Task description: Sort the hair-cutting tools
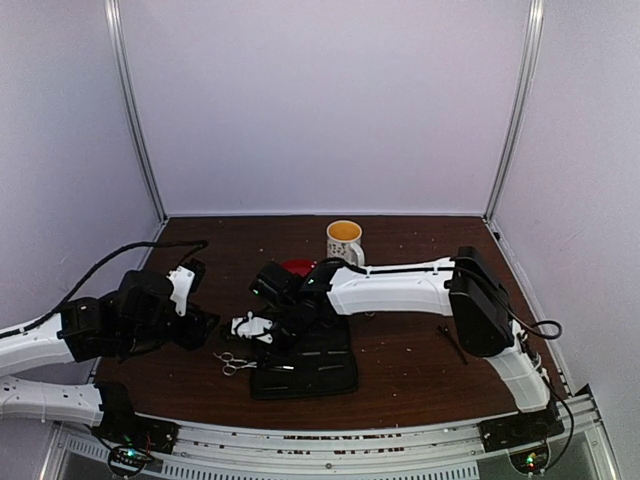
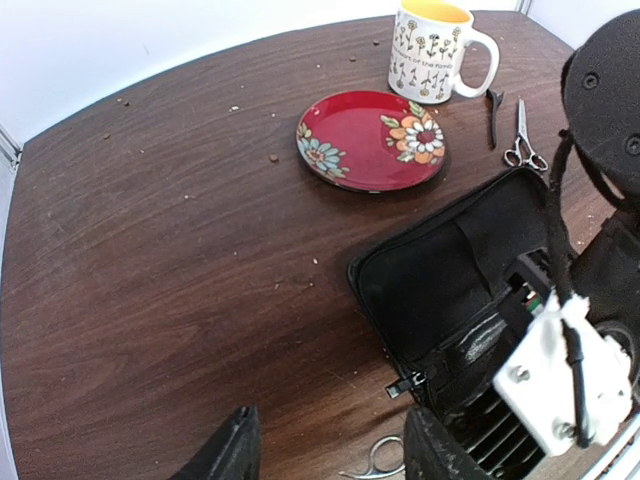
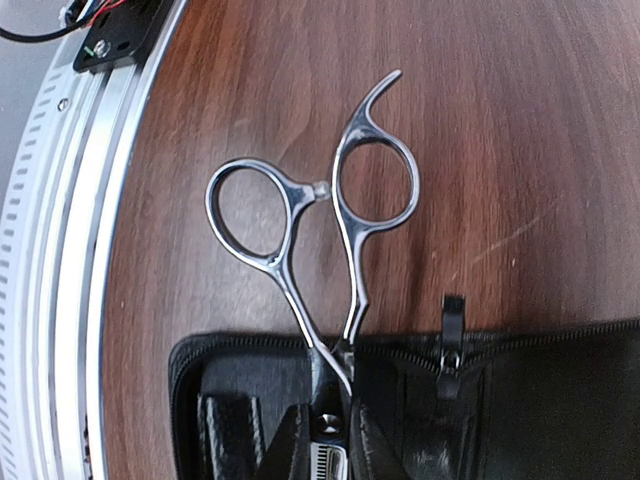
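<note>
Right now I am watching the right pincer [image 3: 330, 452] pinching the silver scissors [image 3: 354, 262] by the blades at the black zip case's [image 3: 560, 400] edge. The ring handles are lying on the tabletop [image 3: 480, 120] toward 9 o'clock. The left pincer [image 2: 330, 455] is hanging spread. The second scissors [image 2: 523, 135] are lying at the mug's [image 2: 430, 50] 4 o'clock.

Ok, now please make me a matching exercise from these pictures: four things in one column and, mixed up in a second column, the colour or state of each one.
Things
1. mug
2. saucer
3. zip case
4. scissors at the case

Colour or state
A. black, lying open
B. silver, ring handles on the table, blades over the case's edge
C. red with flowers
D. white outside, yellow inside

Pairs: 1-D, 2-C, 3-A, 4-B
</note>
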Robot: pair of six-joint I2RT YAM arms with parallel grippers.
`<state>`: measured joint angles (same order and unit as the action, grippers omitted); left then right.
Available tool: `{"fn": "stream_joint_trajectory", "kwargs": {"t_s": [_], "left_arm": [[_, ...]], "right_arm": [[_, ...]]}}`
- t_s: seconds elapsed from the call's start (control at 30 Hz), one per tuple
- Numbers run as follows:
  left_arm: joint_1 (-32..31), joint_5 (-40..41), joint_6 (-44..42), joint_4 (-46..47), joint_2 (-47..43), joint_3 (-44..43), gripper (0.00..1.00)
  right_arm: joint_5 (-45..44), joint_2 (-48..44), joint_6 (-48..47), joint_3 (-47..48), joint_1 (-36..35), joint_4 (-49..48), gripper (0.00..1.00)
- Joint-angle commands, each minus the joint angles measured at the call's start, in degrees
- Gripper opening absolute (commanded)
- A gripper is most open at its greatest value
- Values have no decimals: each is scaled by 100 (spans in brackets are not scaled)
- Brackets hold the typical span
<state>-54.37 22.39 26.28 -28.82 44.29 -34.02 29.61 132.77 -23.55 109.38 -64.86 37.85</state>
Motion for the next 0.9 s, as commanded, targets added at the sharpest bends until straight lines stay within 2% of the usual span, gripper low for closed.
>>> {"fn": "stream_joint_trajectory", "kwargs": {"t_s": [0.0, 0.1, 0.3, 0.5, 0.63, 0.77, 0.87], "left_arm": [[-5, 73, 34, 179, -59, -112, 50], [-4, 47, 28, 175, -45, -115, 50], [-4, 6, -17, 147, -50, -99, 50], [-4, -238, -87, 60, -34, -72, 49], [-4, -652, -289, 120, 188, -105, 51], [-4, -1655, -647, 263, 774, -219, 61], [-4, -2357, -907, 333, 1455, -345, 62]], "right_arm": [[121, 261, 178, 418, -84, -144, 0], [122, 315, 178, 458, -80, -113, 0], [-24, 147, 17, 381, -73, 174, 30], [142, -965, -135, -393, 131, 270, 40], [207, -1974, -370, -1346, 352, 427, 43], [-15, -2928, -588, -2888, 601, 150, 45], [-284, -3492, -927, -3906, 632, -20, 45]]}}
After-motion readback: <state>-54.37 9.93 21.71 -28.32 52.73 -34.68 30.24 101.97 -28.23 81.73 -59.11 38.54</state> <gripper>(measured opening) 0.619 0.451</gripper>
